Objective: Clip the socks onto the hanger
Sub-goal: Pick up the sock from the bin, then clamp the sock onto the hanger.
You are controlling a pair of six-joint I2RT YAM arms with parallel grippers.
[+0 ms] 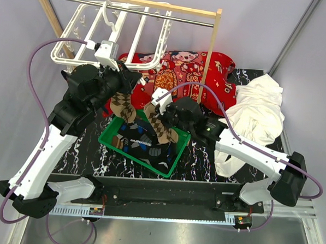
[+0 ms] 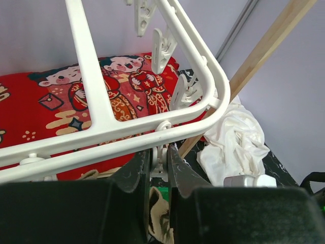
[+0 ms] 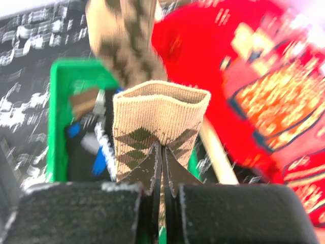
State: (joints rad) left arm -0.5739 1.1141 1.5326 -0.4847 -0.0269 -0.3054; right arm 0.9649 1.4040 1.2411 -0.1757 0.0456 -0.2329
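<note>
Sock-to-clip step, seemingly: the left gripper [image 2: 158, 153] is pressed together on 1 small white plastic clip [image 2: 159, 165] under the white slatted plastic hanger [image 2: 91, 101]. The right gripper [image 3: 161, 162] pinches a brown-tan argyle sock [image 3: 158, 109] by its cuff, above the green plastic basket [image 1: 110, 140]. Next, the cuff likely needs raising into that clip.

Bright, even light, right wrist view blurred

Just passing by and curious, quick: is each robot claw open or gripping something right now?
Left gripper: closed, jaws pinching a white hanger clip.
Right gripper: closed, holding a tan argyle sock.
</note>
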